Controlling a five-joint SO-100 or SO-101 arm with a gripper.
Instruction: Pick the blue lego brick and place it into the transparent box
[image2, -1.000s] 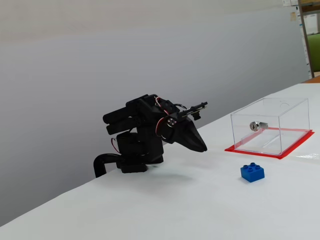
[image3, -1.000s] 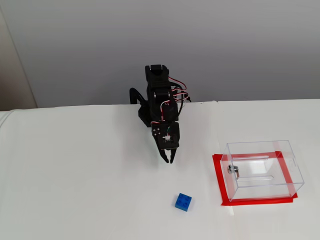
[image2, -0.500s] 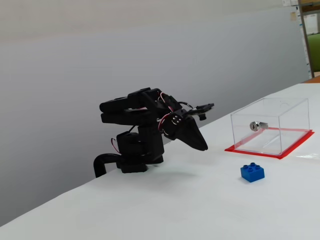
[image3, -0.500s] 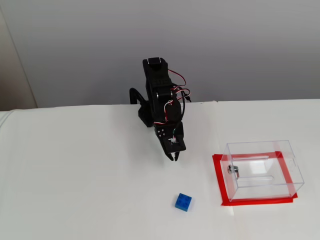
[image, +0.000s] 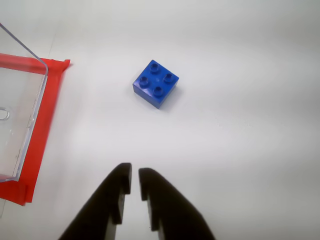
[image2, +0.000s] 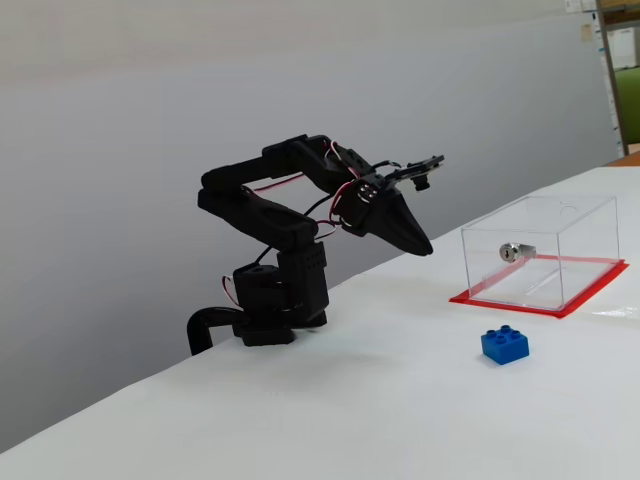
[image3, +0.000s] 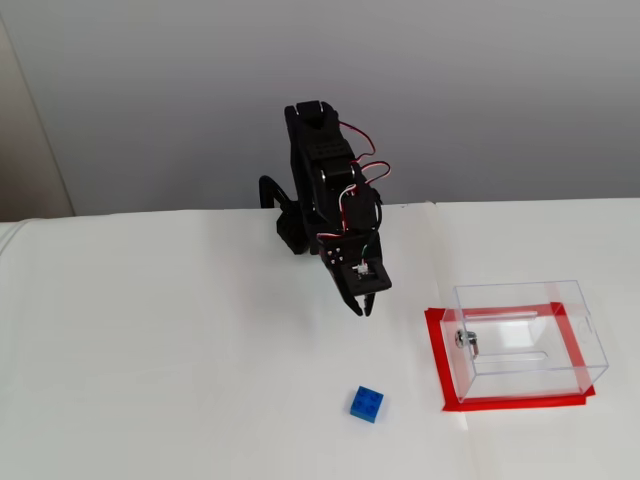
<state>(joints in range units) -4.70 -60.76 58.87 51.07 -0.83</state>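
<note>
The blue lego brick (image: 156, 83) lies on the white table, studs up; it shows in both fixed views (image2: 504, 346) (image3: 366, 404). The transparent box (image2: 540, 252) stands on a red base beside it, with a small silver fitting on one wall (image3: 467, 340); the wrist view shows only its corner (image: 20, 120) at the left edge. My black gripper (image: 134, 176) hangs above the table, well short of the brick, with its jaws nearly together and nothing between them. It also shows in both fixed views (image2: 424, 249) (image3: 362, 306).
The arm's base (image2: 270, 310) sits at the table's back edge against a grey wall. The white table (image3: 150, 370) spreads around the brick and box.
</note>
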